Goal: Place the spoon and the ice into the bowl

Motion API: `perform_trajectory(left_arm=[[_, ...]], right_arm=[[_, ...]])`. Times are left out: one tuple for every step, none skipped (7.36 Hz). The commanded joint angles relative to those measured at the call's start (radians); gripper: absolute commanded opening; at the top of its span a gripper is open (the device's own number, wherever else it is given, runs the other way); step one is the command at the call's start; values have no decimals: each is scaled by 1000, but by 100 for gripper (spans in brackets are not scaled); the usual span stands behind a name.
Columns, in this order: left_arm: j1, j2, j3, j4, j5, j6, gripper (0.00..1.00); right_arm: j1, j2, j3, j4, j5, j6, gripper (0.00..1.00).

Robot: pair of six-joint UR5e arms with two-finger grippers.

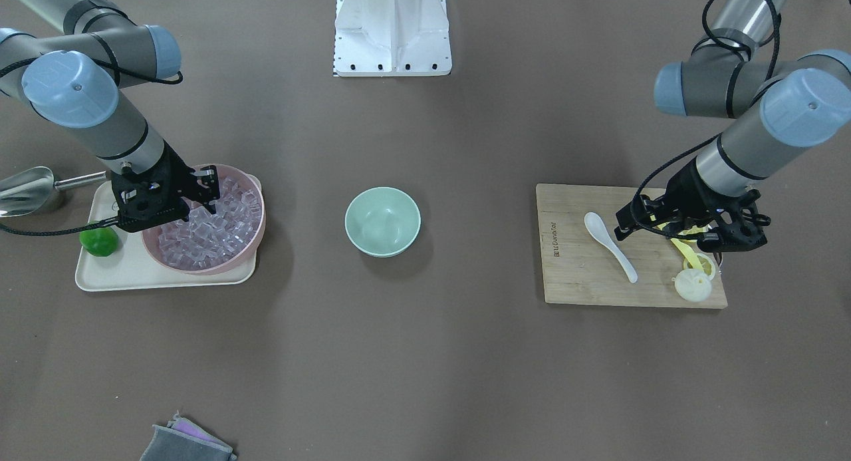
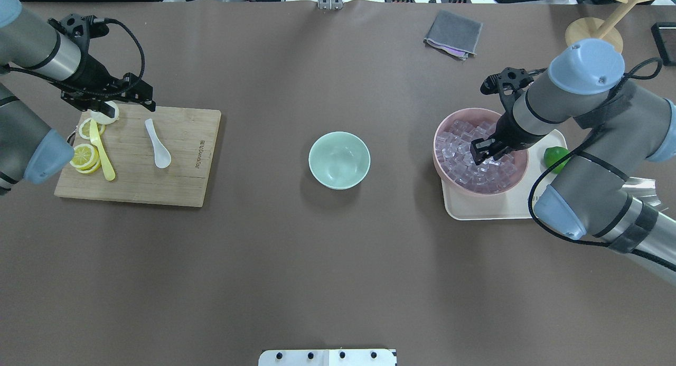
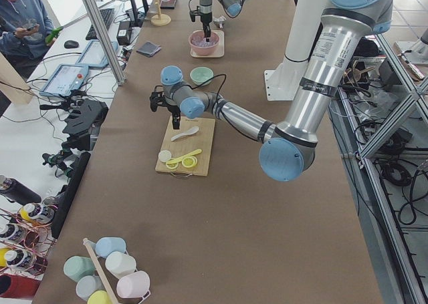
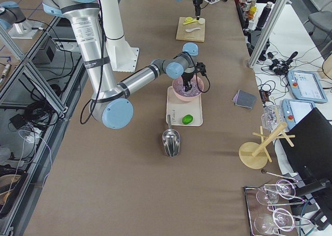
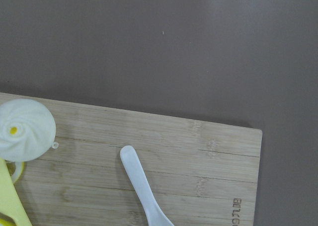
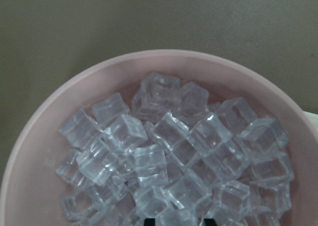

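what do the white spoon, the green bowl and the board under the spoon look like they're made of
White spoon: likely glazed ceramic or melamine, glossy; smooth white surface with bright highlights.
Mint-green bowl: probably plastic or melamine, satin; even colour, soft sheen inside.
Cutting board: bamboo or wood, matte; pale strip grain and dark branded lettering.
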Motion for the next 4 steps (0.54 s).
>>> perform_trajectory(left_arm=[[2, 0, 12, -1, 0, 0, 96], [3, 2, 12, -1, 0, -1, 92], [5, 3, 20, 0, 2, -1, 84], [5, 5, 30, 0, 3, -3, 78]], right_arm=[[1, 5, 1, 0, 5, -2, 0], [9, 6, 26, -2, 13, 2, 0], [33, 20, 58, -16, 36, 10, 0], [39, 61, 58, -17, 51, 15, 0]])
